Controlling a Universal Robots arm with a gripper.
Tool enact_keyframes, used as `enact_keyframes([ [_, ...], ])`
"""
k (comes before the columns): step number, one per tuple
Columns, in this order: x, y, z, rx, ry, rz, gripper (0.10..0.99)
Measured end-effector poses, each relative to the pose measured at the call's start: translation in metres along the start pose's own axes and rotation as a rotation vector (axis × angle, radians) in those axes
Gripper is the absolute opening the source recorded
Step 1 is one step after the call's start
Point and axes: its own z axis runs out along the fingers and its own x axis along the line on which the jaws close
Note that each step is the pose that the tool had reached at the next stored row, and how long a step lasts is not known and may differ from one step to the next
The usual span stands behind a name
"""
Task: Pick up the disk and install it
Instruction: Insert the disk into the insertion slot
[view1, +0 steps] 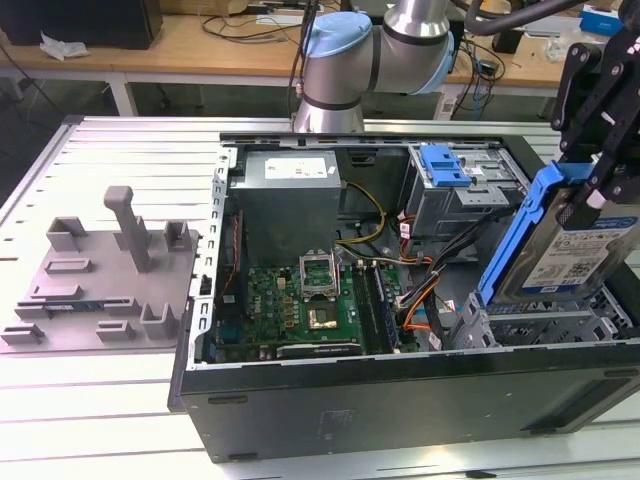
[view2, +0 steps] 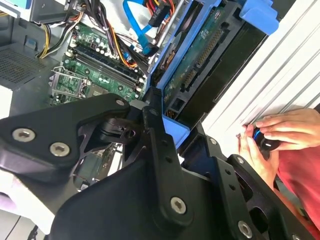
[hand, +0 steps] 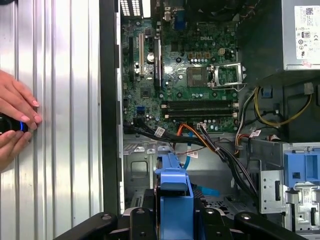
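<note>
The disk (view1: 575, 250) is a silver hard drive with a white-and-blue label and a blue bracket. It hangs tilted on edge at the exterior view's right, just above the metal drive cage (view1: 560, 325) of the open computer case (view1: 400, 400). My gripper (view1: 588, 190) is half open on its upper end. The second wrist view has the disk's green circuit-board side (view2: 200, 65) running away from my gripper (view2: 170, 131). In the first wrist view the blue bracket (hand: 175, 197) sits between my black fingers (hand: 135, 220), over the case's bay area.
Inside the case lie the motherboard (view1: 300, 310), a grey power supply box (view1: 290, 195), cable bundles (view1: 420, 275) and a blue latch (view1: 445, 165). A grey fixture (view1: 100, 280) sits on the slatted table (view1: 100, 420). A person's hands (hand: 15, 120) hold a small dark object beside the case.
</note>
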Motion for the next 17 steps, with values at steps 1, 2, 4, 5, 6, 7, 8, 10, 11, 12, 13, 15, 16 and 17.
enact_keyframes([
  [1, 0.0000, -0.0001, 0.0000, -0.001, 0.0001, 0.000, 0.365],
  [2, 0.0000, -0.0004, -0.0001, -0.002, 0.0002, 0.000, 0.365],
  [4, -0.0002, -0.0019, -0.0010, -0.005, 0.0002, 0.000, 0.365],
  [5, -0.0003, -0.0025, -0.0017, -0.006, 0.0002, 0.000, 0.365],
  [6, -0.0005, -0.0032, -0.0025, -0.007, 0.0002, 0.000, 0.365],
  [7, -0.0007, -0.0038, -0.0032, -0.009, 0.0002, 0.000, 0.365],
  [8, -0.0008, -0.0040, -0.0032, -0.010, 0.0001, 0.000, 0.365],
  [10, -0.0008, -0.0040, -0.0034, -0.011, 0.0013, 0.000, 0.365],
  [11, -0.0008, -0.0040, -0.0034, -0.011, 0.0015, 0.000, 0.365],
  [12, -0.0008, -0.0040, -0.0033, -0.011, 0.0016, 0.000, 0.365],
  [13, -0.0008, -0.0041, -0.0032, -0.011, 0.0020, 0.000, 0.365],
  [15, -0.0008, -0.0040, -0.0025, -0.012, 0.0025, 0.000, 0.365],
  [16, -0.0009, -0.0041, -0.0021, -0.012, 0.0027, 0.000, 0.365],
  [17, -0.0009, -0.0041, -0.0016, -0.012, 0.0027, 0.000, 0.365],
])
